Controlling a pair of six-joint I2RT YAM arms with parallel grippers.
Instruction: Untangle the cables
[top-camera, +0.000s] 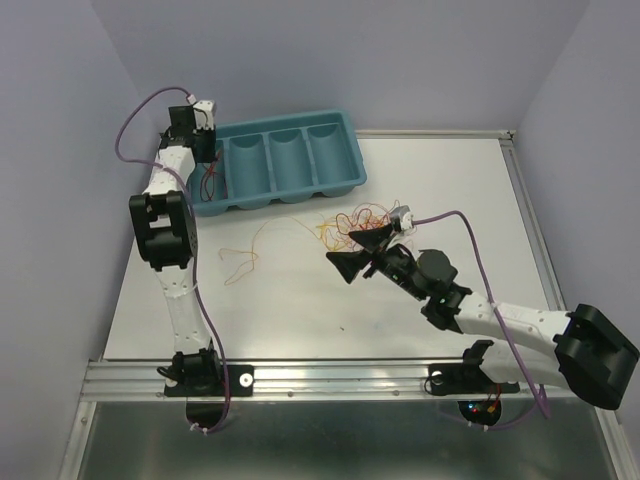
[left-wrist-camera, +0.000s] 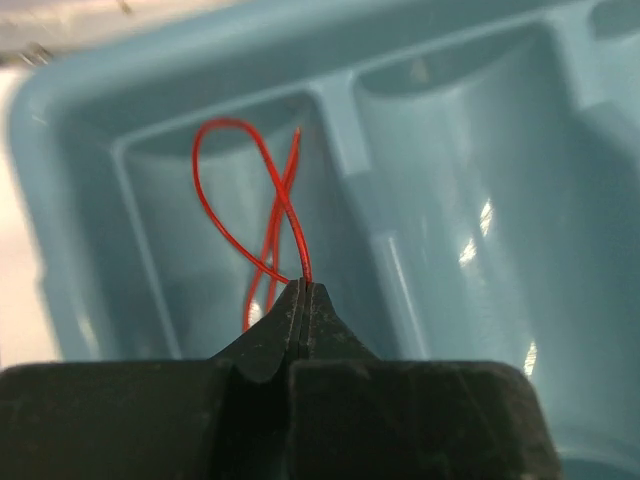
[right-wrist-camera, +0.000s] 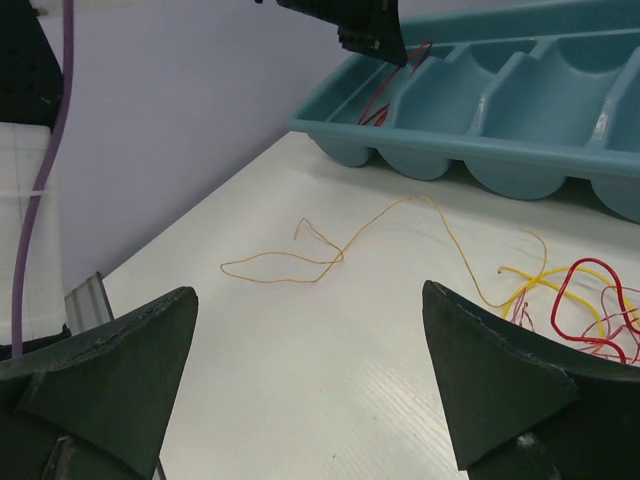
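My left gripper (left-wrist-camera: 303, 285) is shut on a thin red cable (left-wrist-camera: 226, 122), which loops and dangles into the leftmost compartment of the teal tray (left-wrist-camera: 450, 200). From above, that gripper (top-camera: 205, 150) hovers over the tray's left end (top-camera: 225, 205). My right gripper (right-wrist-camera: 308, 290) stands wide open above bare table with nothing between its fingers. A loose orange cable (right-wrist-camera: 291, 281) lies ahead of it. Red and yellow cables (right-wrist-camera: 570, 300) curl to its right. In the top view the tangle (top-camera: 350, 218) sits just beyond the right gripper (top-camera: 362, 250).
The teal tray (right-wrist-camera: 520, 150) has several long compartments and stands at the table's back left. A metal rail (top-camera: 330, 378) runs along the near edge. Purple walls close in on both sides. The right arm's purple cord (top-camera: 470, 235) arcs over the table.
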